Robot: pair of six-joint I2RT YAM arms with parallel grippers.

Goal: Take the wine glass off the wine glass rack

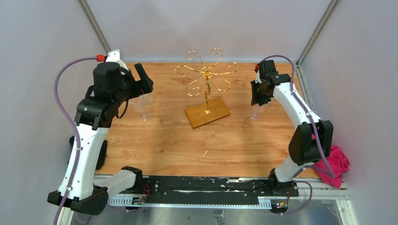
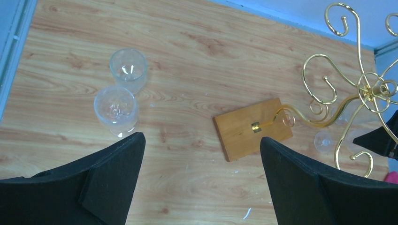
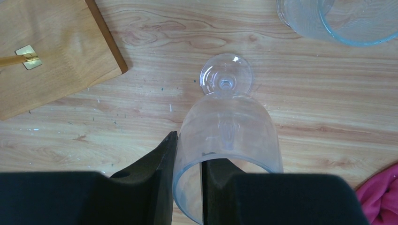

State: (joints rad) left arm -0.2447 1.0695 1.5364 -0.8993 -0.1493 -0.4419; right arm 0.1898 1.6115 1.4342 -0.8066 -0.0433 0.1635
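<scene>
The gold wire wine glass rack [image 1: 206,77] stands mid-table on its wooden base [image 1: 207,112], and no glass hangs on its arms. It also shows in the left wrist view [image 2: 371,89] and its base shows in the right wrist view [image 3: 51,51]. My right gripper [image 1: 258,96] [image 3: 190,150] is shut on the rim of a clear wine glass [image 3: 227,126], one finger inside the bowl and one outside. The glass is upright right of the rack, with its foot [image 1: 255,116] at the table top. My left gripper [image 1: 144,79] [image 2: 201,138] is open and empty, high over the table's left side.
Two clear glasses [image 2: 121,89] [image 1: 141,105] stand on the table under the left gripper. Another clear glass [image 3: 342,18] stands just beyond the held one. A pink cloth [image 1: 335,161] lies off the table's right edge. Grey walls close in the sides and back.
</scene>
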